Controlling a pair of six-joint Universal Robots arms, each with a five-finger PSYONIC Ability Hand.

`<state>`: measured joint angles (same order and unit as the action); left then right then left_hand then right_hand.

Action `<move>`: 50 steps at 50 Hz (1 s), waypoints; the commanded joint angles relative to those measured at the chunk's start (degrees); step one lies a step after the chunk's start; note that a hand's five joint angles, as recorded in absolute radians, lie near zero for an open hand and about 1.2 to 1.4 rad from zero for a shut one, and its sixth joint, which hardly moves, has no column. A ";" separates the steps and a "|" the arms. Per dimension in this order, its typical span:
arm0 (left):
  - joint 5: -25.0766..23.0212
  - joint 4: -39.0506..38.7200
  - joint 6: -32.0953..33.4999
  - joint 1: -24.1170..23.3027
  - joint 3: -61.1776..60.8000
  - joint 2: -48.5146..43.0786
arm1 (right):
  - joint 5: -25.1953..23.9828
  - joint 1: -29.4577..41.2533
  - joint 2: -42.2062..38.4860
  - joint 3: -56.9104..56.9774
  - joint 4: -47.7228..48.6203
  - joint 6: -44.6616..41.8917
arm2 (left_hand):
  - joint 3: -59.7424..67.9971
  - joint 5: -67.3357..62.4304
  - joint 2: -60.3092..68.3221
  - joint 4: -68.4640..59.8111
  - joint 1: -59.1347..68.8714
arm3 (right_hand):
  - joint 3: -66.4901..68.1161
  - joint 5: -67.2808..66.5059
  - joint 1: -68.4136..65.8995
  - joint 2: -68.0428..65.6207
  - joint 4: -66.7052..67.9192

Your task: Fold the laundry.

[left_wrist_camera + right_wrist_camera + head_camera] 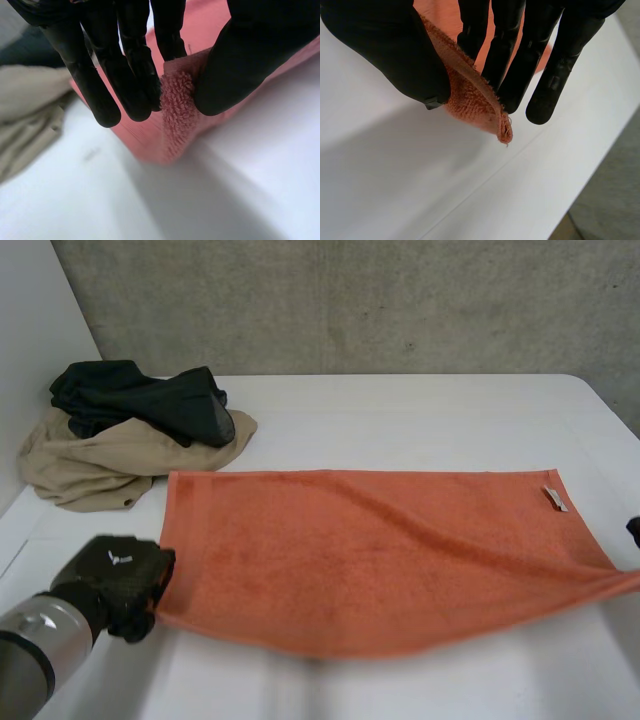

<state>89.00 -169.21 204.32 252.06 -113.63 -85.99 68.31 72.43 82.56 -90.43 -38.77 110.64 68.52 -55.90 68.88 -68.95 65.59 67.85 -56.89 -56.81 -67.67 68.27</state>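
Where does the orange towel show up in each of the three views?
Head view: towel spread across mid-table, left hand at its near left corner, near right corner lifted.
Left wrist view: a towel corner pinched between thumb and fingers.
Right wrist view: a towel corner pinched by the right hand, thumb against fingers.
Shared landmark: the white table beneath it.

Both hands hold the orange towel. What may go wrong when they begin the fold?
1. The left hand and right hand each pinch only a small bit of a near corner of the orange towel; a corner may slip out when lifted.
2. The towel's far left corner lies close to the beige garment, so the fold might catch it.
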 commanded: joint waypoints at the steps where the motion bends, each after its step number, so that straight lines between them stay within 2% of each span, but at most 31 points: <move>1: 0.39 -13.50 0.03 0.63 3.94 -4.96 | -0.02 3.15 -7.66 3.32 13.35 8.44 | 11.48 -14.10 11.12 -11.05 14.41 | 12.15 -13.11 -23.19 -12.33 11.73; 5: 0.91 -19.92 -0.06 0.54 7.72 -11.20 | 1.99 9.39 -13.55 8.24 18.54 12.22 | 11.48 -14.10 11.12 -11.05 14.41 | 12.15 -13.11 -23.19 -12.33 11.73; 8: 2.05 -23.87 -0.06 0.54 11.76 -16.04 | 5.77 12.65 -18.38 12.55 22.14 14.16 | 11.48 -14.10 11.12 -11.05 14.41 | 12.15 -13.11 -23.19 -12.33 11.73; 11: 6.44 -27.04 0.03 0.10 17.55 -22.89 | 8.32 14.67 -22.77 16.23 27.23 14.51 | 11.48 -14.10 11.12 -11.05 14.41 | 12.15 -13.11 -23.19 -12.33 11.73; 16: 13.47 -28.45 0.12 -1.13 30.36 -34.03 | 9.65 16.69 -28.58 20.64 35.24 14.69 | 11.48 -14.10 11.12 -11.05 14.41 | 12.15 -13.11 -23.19 -12.33 11.73; 21: 14.01 -28.81 0.29 -1.66 39.88 -42.32 | 10.35 19.41 -34.38 24.68 43.76 14.60 | 11.48 -14.10 11.12 -11.05 14.41 | 12.15 -13.11 -23.19 -12.33 11.73; 27: 13.75 -29.07 0.29 -2.36 49.81 -50.75 | 11.49 21.09 -40.27 28.99 49.13 14.42 | 10.00 -12.62 9.64 -9.57 12.93 | 12.15 -13.11 -23.19 -12.33 11.73; 29: 13.40 -29.33 0.21 -3.06 50.79 -52.08 | 12.54 21.79 -42.73 30.83 50.72 14.25 | -6.07 3.44 -6.43 6.49 -3.14 | -17.90 16.94 6.86 17.72 -18.31; 30: 13.13 -29.59 0.21 -3.50 51.05 -52.43 | 13.07 21.97 -43.53 31.45 51.16 14.25 | -19.99 17.36 -20.34 20.41 -17.06 | -31.72 30.76 20.69 31.55 -32.14; 31: 12.52 -30.55 0.29 -4.20 51.14 -52.61 | 13.86 22.23 -44.14 31.98 51.68 14.25 | -55.76 53.14 -56.12 56.19 -52.83 | -43.19 42.23 32.15 43.01 -43.60; 32: 12.08 -31.26 0.29 -4.55 51.06 -52.61 | 15.78 22.49 -44.85 32.59 52.30 14.25 | -58.52 55.90 -58.88 58.95 -55.59 | -57.85 56.89 46.81 57.67 -58.27; 33: 11.73 -31.88 0.38 -4.73 50.79 -52.53 | 16.41 22.58 -44.85 32.60 52.48 14.33 | -55.01 52.39 -55.37 55.44 -52.08 | -57.85 56.89 46.81 57.67 -58.27; 34: 11.46 -33.19 0.38 -4.99 50.10 -52.09 | 17.02 22.76 -44.68 32.60 52.65 14.68 | -58.52 55.90 -58.88 58.95 -55.59 | -57.85 56.89 46.81 57.67 -58.27; 38: 11.29 -35.04 0.30 -5.26 46.94 -49.20 | 18.26 23.81 -41.08 30.85 52.83 17.05 | -58.52 55.90 -58.88 58.95 -55.59 | -57.85 56.89 46.81 57.67 -58.27; 42: 11.20 -34.87 -0.06 -4.82 42.29 -44.11 | 17.65 23.29 -33.79 25.23 52.57 23.55 | -58.52 55.90 -58.88 58.95 -55.59 | -57.85 56.89 46.81 57.67 -58.27; 47: 11.11 -34.61 -0.32 -4.65 34.63 -36.46 | 12.83 21.28 -21.85 16.54 48.72 30.76 | -58.52 55.90 -58.88 58.95 -55.59 | -57.85 56.89 46.81 57.67 -58.27; 50: 10.85 -34.87 -0.41 -4.73 28.67 -31.63 | 8.87 18.55 -18.41 12.83 44.06 31.39 | -58.52 55.90 -58.88 58.95 -55.59 | -57.85 56.89 46.81 57.67 -58.27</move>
<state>100.04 -204.16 204.12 247.26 -75.33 -126.28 83.40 94.64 55.58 -70.07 11.62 138.43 12.33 -2.67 11.79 -11.82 10.81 12.30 -3.68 -11.65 -12.82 13.61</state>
